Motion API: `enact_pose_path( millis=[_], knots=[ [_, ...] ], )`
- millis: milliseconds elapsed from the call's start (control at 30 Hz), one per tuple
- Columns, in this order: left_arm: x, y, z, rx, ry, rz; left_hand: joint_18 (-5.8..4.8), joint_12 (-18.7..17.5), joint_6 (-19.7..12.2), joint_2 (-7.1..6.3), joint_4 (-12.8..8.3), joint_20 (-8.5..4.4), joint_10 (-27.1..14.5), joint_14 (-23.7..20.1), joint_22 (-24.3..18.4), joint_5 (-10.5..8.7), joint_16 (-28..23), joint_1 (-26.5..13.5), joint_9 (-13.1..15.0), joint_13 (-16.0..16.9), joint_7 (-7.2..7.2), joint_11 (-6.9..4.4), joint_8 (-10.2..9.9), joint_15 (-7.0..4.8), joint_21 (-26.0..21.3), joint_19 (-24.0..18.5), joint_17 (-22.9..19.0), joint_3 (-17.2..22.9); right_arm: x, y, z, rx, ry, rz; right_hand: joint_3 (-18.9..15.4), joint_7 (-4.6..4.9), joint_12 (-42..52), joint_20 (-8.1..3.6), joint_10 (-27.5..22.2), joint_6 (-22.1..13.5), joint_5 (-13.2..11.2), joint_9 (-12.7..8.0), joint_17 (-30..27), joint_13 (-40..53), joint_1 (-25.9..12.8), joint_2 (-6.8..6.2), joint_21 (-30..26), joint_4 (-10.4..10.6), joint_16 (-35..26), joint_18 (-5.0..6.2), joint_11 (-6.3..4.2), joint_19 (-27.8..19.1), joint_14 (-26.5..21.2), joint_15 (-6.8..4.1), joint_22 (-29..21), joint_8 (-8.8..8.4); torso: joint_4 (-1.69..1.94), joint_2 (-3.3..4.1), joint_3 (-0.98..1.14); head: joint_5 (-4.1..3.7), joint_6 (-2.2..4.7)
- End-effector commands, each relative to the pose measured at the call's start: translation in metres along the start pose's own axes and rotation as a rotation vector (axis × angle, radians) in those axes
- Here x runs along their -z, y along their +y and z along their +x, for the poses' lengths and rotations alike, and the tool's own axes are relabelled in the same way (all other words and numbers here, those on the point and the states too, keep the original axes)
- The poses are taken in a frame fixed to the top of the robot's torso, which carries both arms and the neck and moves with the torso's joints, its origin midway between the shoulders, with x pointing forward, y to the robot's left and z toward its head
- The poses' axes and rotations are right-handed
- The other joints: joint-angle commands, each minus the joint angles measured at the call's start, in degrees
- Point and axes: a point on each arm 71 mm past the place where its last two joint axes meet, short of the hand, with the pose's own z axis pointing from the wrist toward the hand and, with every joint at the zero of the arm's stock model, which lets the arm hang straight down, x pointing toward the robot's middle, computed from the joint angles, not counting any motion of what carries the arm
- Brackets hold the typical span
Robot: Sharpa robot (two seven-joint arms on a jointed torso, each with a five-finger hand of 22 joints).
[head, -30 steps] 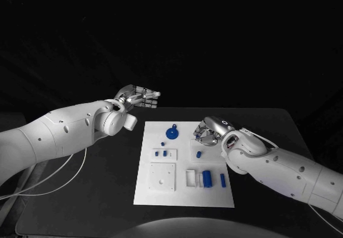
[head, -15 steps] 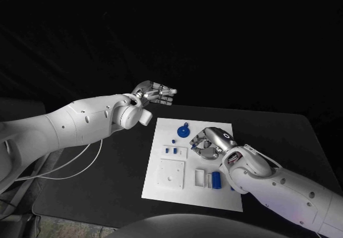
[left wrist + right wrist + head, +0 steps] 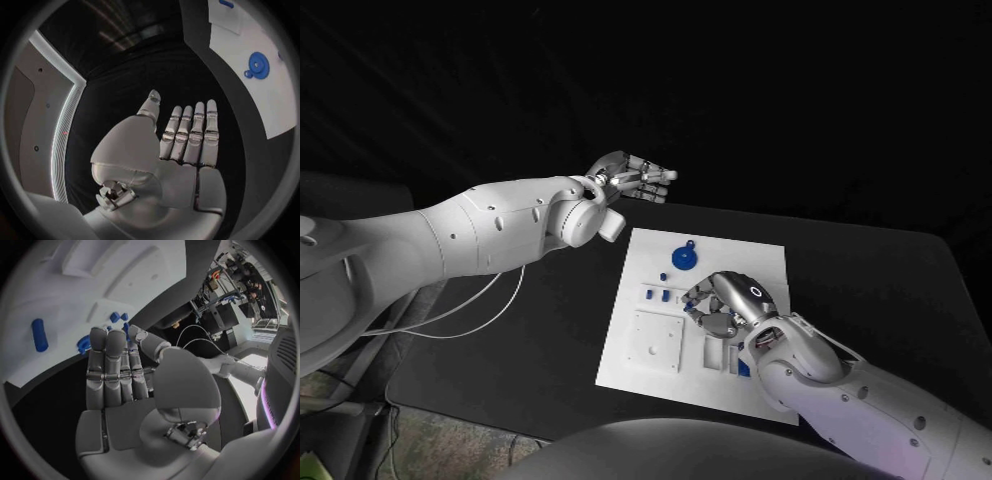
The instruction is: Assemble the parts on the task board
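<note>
While over the task board (image 3: 754,262) — right robot hand (image 3: 715,307) | blue gear (image 3: 685,257) just beyond

Lab: black-draped table (image 3: 877,270), equipment racks (image 3: 234,270), cables.

Matt white task board (image 3: 762,262), seemingly plastic blue gear (image 3: 685,258), silvery metallic left robot hand (image 3: 184,137), matt black table (image 3: 545,320)

Quantities visible:
- Bench (image 3: 877,290): one.
- Task board (image 3: 750,262): one, lying on the bench.
- Arms: two, each ending in one hand: left hand (image 3: 635,180), right hand (image 3: 718,308).
- Blue gear (image 3: 685,257): one.
- Small blue pieces (image 3: 648,293) beside the gear: three.
- Blue cylinder (image 3: 39,334): one.
- White square block (image 3: 658,340): one.

The right hand hides further parts; the total cannot be told.
</note>
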Motion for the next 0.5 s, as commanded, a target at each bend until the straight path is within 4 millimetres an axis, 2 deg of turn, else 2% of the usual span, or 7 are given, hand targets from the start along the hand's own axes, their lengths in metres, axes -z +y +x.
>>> enact_pose_path(
  millis=[33,233,433,500],
  knots=[
    [-0.001,-0.002,0.003,-0.003,0.017,0.011,0.81,0.08,0.05,0.57,0.16,-0.05,-0.14,-0.12,-0.09,-0.13,0.23,0.21,0.05,0.02,-0.17,-0.14,-0.02,0.02,0.08,-0.11,0.07,-0.07,0.001,0.000,0.005,0.034,-0.006,0.022,0.46,-0.04,0.18,-0.15,0.84,0.52,-0.19,0.07,-0.05,-0.14,0.03,0.23,-0.19,0.04,-0.18,1.14,-0.55,0.42,0.23,-0.32,1.14,0.23,0.03,-0.01,0.00,0.26,-0.14],
    [-0.001,-0.002,0.003,-0.005,0.018,0.010,0.81,0.07,0.01,0.56,0.20,-0.06,-0.16,-0.10,-0.09,-0.14,0.23,0.18,0.01,0.02,-0.12,-0.13,-0.11,0.01,0.08,-0.09,0.08,-0.12,0.002,0.003,0.017,0.042,0.022,0.034,0.63,-0.05,0.19,-0.18,0.91,0.57,-0.13,0.05,-0.11,-0.13,-0.05,0.15,-0.12,0.09,-0.07,1.14,-0.57,0.56,0.29,-0.34,1.13,0.24,-0.03,0.02,0.01,0.75,-0.40],
    [-0.001,-0.002,0.004,-0.004,0.023,0.011,0.81,0.07,0.01,0.56,0.20,-0.06,-0.16,-0.10,-0.09,-0.14,0.23,0.18,0.01,0.02,-0.12,-0.13,-0.11,0.01,0.08,-0.09,0.08,-0.12,0.003,0.004,0.025,0.052,0.048,0.045,0.75,-0.07,0.18,-0.19,0.90,0.58,-0.16,0.04,-0.18,-0.14,-0.06,0.11,-0.10,0.08,-0.01,1.13,-0.57,0.57,0.30,-0.35,1.14,0.24,0.00,0.00,-0.08,0.83,-0.70],
    [-0.001,-0.002,0.005,-0.004,0.024,0.010,0.81,0.07,0.01,0.56,0.20,-0.06,-0.16,-0.10,-0.09,-0.14,0.23,0.18,0.01,0.02,-0.12,-0.13,-0.11,0.01,0.08,-0.09,0.08,-0.12,0.003,0.004,0.028,0.057,0.061,0.054,0.75,-0.07,0.18,-0.19,0.90,0.58,-0.16,0.04,-0.18,-0.14,-0.06,0.11,-0.10,0.08,-0.01,1.13,-0.57,0.57,0.30,-0.35,1.14,0.24,-0.04,-0.01,-0.09,1.02,-0.99]
  ],
)
